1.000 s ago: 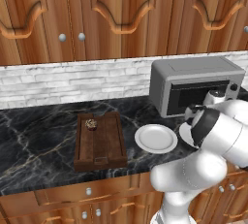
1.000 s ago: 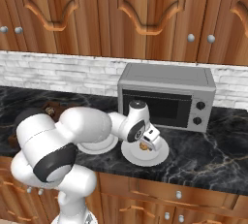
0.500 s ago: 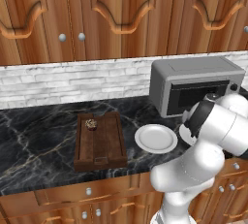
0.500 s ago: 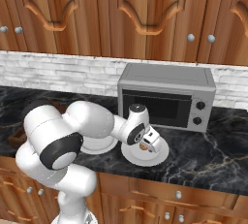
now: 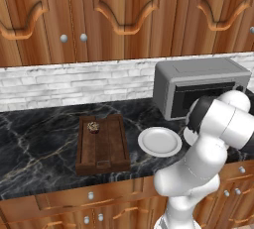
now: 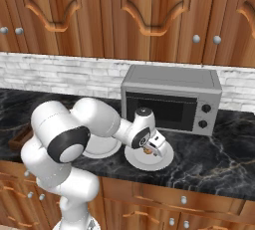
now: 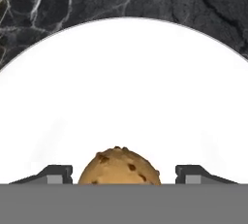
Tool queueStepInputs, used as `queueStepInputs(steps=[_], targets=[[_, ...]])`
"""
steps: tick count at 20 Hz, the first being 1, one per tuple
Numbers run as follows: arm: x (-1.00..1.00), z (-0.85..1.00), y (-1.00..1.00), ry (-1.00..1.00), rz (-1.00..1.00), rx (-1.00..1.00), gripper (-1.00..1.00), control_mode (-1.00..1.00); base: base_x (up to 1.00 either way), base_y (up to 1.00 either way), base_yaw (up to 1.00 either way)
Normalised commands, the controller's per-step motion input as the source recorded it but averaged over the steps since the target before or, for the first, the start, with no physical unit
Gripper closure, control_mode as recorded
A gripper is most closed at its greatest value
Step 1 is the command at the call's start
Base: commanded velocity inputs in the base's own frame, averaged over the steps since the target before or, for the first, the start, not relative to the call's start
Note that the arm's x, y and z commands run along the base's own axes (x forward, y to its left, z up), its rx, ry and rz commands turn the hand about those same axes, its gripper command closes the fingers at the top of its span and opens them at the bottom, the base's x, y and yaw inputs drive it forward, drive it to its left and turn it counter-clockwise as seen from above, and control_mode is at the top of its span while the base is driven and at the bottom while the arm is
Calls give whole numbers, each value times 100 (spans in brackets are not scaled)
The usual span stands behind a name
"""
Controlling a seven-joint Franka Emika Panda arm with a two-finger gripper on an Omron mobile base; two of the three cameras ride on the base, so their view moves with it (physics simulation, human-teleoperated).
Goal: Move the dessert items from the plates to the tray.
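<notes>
The tool (image 7: 124, 173) stands open astride the tan-orange morsel (image 7: 119, 167) on the right-hand plate (image 6: 149, 156), gripping nothing, so closing off-centre could, I judge, squeeze the little round out sideways across the slick plate.

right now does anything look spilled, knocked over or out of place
Nothing stands out. The cupcake sits upright in the tray, one plate is bare, and the tan morsel rests on the other plate between the open gripper's fingers.

Cupcake (image 5: 93, 127) sits in the tray (image 5: 102, 162), left of two plates (image 5: 159, 141) before the microwave (image 5: 198, 85).
</notes>
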Motion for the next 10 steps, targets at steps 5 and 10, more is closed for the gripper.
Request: queueStepInputs(steps=[5, 10], targets=[[0, -2, 0, 0, 0, 0, 100, -100, 0, 0, 0], [-4, 16, 0, 0, 2, 0, 100, -100, 0, 0, 0]])
